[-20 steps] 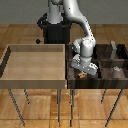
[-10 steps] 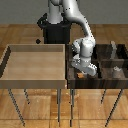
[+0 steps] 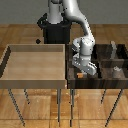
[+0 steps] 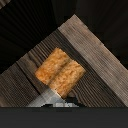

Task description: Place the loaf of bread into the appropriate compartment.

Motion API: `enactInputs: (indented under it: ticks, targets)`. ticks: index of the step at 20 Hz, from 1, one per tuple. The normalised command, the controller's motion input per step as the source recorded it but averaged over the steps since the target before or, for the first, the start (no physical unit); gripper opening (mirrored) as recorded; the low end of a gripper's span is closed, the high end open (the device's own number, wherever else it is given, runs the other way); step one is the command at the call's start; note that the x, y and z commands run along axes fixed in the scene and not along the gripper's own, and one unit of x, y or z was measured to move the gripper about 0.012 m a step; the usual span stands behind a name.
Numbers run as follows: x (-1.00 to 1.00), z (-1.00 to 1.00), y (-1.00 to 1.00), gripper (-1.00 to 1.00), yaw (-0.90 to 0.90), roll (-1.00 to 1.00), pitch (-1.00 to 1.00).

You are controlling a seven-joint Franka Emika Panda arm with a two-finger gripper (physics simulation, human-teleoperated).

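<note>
A: The gripper (image 3: pixel 84 71) hangs low over the dark brown streaked-wood bin (image 3: pixel 120 80), at the end of it nearest the pale-wood tray (image 3: pixel 10 60). I cannot tell from either view whether its fingers are apart or closed; the exterior view is too coarse there, and the wrist view shows only a grey blur at the frame's edge.

B: And the loaf of bread?

A: In the exterior view the loaf of bread (image 3: pixel 78 76) is a tiny orange speck just below the gripper, inside the near compartment (image 3: pixel 87 81) on the exterior view's left side of the bin. In the wrist view it fills the middle: two orange-brown crusty blocks side by side, lying on streaked wood (image 4: pixel 95 75).

B: Is it touching the gripper?

A: I cannot tell. The grey shape sits right beside the loaf's edge in the wrist view, but contact is not clear.

B: Anything else in the bin?

A: Small grey-white blocks (image 3: pixel 116 69) in the compartments toward the exterior view's right. Bin and tray both stand on thin metal legs above a wooden floor (image 3: pixel 100 30).
</note>
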Motion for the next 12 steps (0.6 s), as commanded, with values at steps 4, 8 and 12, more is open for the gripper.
enactInputs:
  ticks: [4,8,12]
  targets:
    - [-0.25,0.00,0.00,-1.00,0.00,0.00,0.00]
    - [-0.50,0.00,0.00,-1.00,0.00,0.00,0.00]
    - [0.00,0.00,0.00,-1.00,0.00,0.00,0.00]
